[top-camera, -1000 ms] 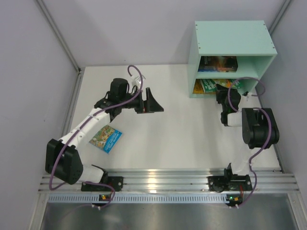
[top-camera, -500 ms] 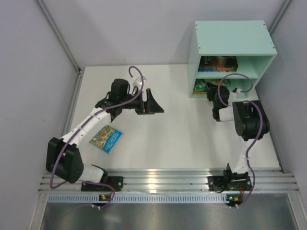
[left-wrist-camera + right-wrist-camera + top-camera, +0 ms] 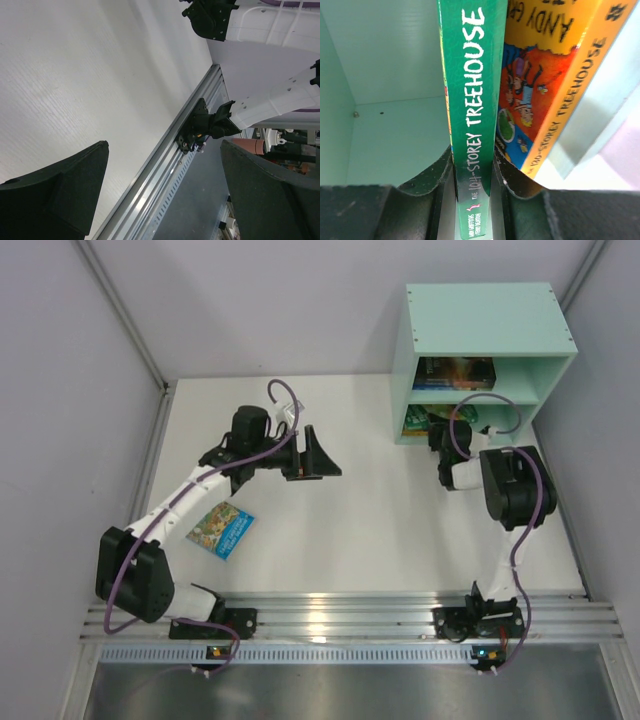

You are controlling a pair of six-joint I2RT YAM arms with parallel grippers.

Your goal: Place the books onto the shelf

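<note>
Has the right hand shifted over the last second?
Yes, the right hand, gripping the green book, has slid left toward the left wall of the shelf.

right arm (image 3: 512,488): I see it swung left, nearer the shelf (image 3: 480,325).
green book (image 3: 470,75): more hidden beneath my wrist from above.

Book (image 3: 221,530) and shelf (image 3: 480,325) on table (image 3: 370,520)

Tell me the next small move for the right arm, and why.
Probably open the right gripper slowly. Its jaws clamp the green book by the spine, and that book already stands inside the lower compartment of the shelf, beside the orange-yellow book. Whether it rests on the compartment floor I cannot tell.
</note>
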